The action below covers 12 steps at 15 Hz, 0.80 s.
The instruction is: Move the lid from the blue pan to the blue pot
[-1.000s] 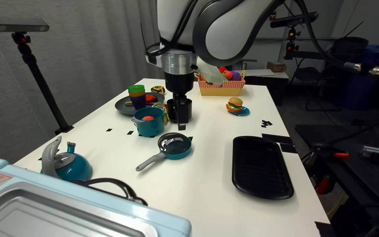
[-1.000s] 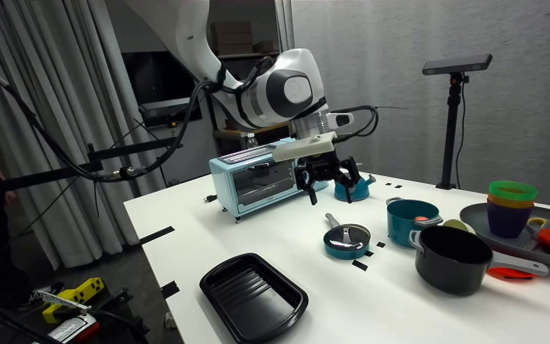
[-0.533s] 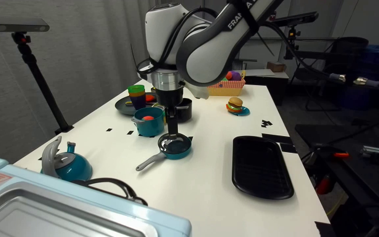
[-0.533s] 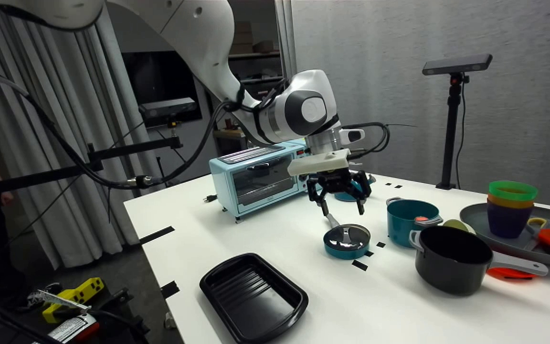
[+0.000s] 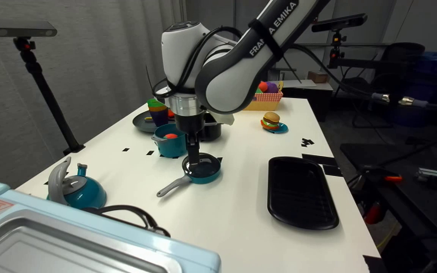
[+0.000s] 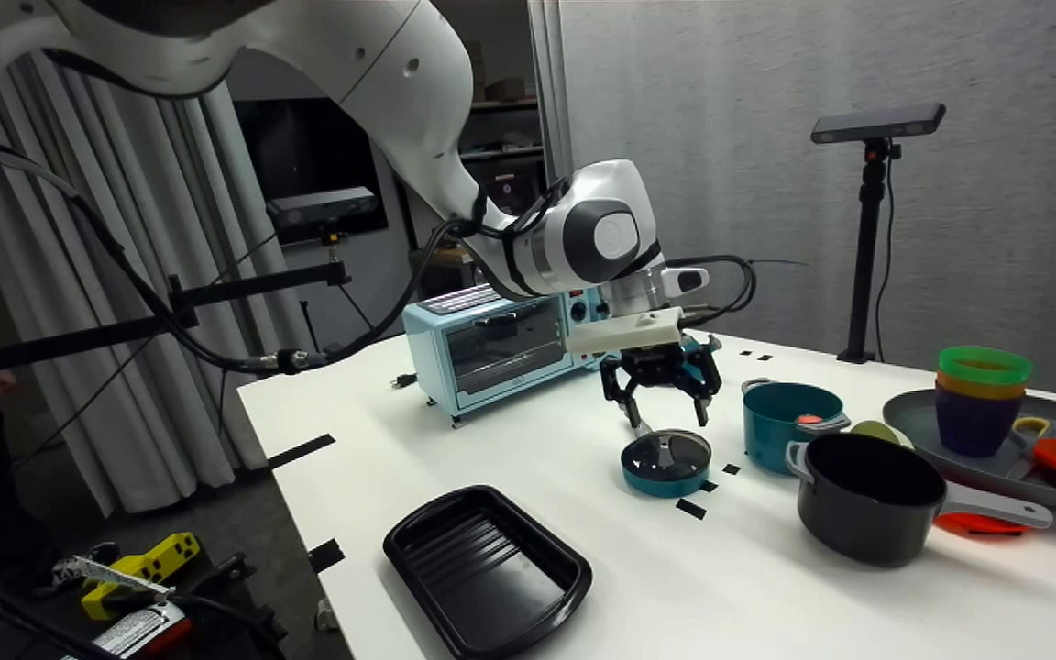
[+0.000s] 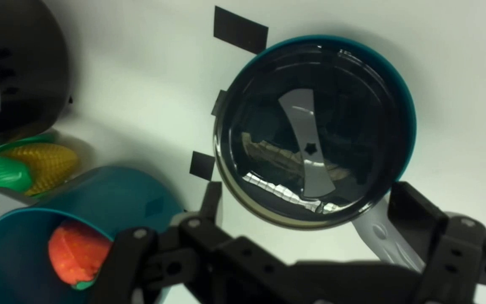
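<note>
The dark see-through lid (image 7: 344, 135), with a grey strip-shaped knob, lies on the blue pan (image 7: 409, 109). The lid sits slightly off-centre on the pan. In both exterior views the pan (image 5: 210, 179) (image 6: 665, 486) stands on the table, its grey handle (image 5: 173, 185) pointing towards the oven side. The blue pot (image 6: 771, 442) stands uncovered beside it with a red toy inside; it also shows in the wrist view (image 7: 116, 190). My gripper (image 6: 668, 423) is open and empty above the handle side of the pan, fingers (image 7: 213, 198) spread wide, apart from the lid.
A black pot (image 6: 872, 504) stands beside the blue pot. A large plate (image 6: 913, 417) with cups (image 6: 977, 422) lies beyond. A black tray (image 5: 302, 193), a blue kettle (image 5: 87, 191) and a light blue toaster oven (image 6: 455, 367) also stand on the table.
My gripper has come down and across from higher up to just above the pan, staying open. The lid, pan and pot have not moved.
</note>
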### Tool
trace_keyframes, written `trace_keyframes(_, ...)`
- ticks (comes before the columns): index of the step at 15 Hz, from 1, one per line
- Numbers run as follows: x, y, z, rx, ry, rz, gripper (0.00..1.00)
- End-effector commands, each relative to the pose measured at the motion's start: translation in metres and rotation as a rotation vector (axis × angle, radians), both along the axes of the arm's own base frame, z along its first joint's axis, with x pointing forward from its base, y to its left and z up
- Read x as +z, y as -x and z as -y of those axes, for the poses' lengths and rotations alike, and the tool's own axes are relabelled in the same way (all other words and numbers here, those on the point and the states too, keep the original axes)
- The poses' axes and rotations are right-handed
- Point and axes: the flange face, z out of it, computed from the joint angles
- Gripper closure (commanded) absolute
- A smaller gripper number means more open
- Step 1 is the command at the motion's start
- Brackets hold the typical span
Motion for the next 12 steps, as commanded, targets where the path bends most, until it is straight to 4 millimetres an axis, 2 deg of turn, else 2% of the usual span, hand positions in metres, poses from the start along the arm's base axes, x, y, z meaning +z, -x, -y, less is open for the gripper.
trace_keyframes(1,-0.009,-0.007,0.004,0.023,0.013,0.025,0.0)
trace_keyframes(12,-0.019,0.006,0.008,0.015,0.002,0.043,0.0)
